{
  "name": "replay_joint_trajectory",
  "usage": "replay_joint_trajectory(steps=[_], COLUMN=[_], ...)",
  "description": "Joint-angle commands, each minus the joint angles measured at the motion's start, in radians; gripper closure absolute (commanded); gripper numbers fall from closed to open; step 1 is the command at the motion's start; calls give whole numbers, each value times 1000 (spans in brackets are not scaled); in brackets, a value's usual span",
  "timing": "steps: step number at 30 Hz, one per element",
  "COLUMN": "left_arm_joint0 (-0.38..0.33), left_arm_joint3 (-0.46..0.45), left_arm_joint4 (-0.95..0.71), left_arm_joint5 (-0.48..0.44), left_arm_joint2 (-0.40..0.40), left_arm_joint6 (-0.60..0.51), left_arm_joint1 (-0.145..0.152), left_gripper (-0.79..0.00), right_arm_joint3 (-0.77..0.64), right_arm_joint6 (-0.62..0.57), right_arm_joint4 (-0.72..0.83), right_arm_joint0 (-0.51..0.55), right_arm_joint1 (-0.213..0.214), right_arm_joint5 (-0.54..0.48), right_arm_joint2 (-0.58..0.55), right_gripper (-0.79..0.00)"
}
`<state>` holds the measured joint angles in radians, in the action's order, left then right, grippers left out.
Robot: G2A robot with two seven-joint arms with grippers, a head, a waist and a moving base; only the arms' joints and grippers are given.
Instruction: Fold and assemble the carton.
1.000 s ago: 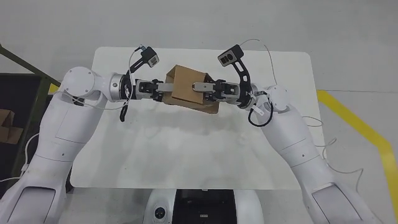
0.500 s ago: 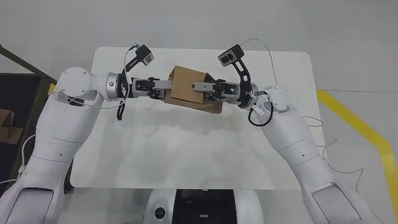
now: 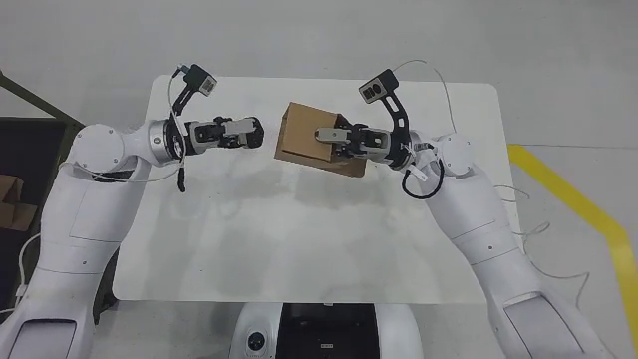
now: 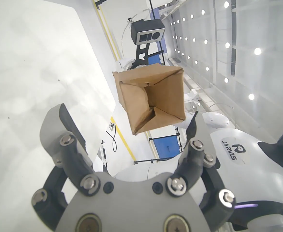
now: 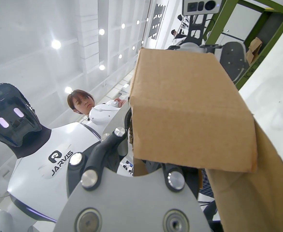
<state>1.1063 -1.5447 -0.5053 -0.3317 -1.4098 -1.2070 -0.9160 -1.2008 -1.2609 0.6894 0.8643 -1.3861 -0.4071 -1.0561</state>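
So the right gripper [image 3: 323, 135] has the carton [image 3: 297, 138], left gripper [image 3: 259, 130] is free
We see it clamped on one carton wall, over the white table's [image 3: 299, 249] far half; left jaws spread wide, empty, near its open end, not touching.

Carton [image 3: 302, 132] over table [image 3: 299, 249]; right gripper [image 3: 321, 135] on its right; left gripper [image 3: 257, 130] apart, leftward.

We record a white rectangular table with rounded corners [image 3: 199, 249] on a pale grey floor [image 3: 319, 20]; small dark specks [image 4: 58, 81] mark its top.
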Motion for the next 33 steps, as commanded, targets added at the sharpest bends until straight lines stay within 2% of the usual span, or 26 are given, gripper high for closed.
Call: replay_joint_trajectory(steps=[1, 6, 16, 18, 33], left_arm_joint0=[10, 29, 77, 69, 71], left_arm_joint3=[-4, -18, -84, -103, -107], left_arm_joint4=[11, 96, 617, 689, 700], left_arm_joint5=[-85, -325, -681, -681, -673], left_arm_joint2=[-6, -34, -26, -27, -27], left_arm_joint6=[7, 58, 403, 433, 438], left_arm_joint1=[-1, -2, 9, 8, 8], left_gripper=[-785, -785, -785, -785, -785], right_arm_joint3=[-4, -9, -25, -27, -26], right_arm_joint6=[3, 2, 37, 42, 68], right_arm_joint4=[-12, -47, -82, -84, -95], right_arm_joint0=[0, -2, -3, -5, -13], right_arm_joint1=[3, 11, 17, 17, 18], right_arm_joint5=[3, 24, 85, 93, 95], right_arm_joint2=[-7, -23, -20, -17, -18], right_gripper=[0, 0, 0, 0, 0])
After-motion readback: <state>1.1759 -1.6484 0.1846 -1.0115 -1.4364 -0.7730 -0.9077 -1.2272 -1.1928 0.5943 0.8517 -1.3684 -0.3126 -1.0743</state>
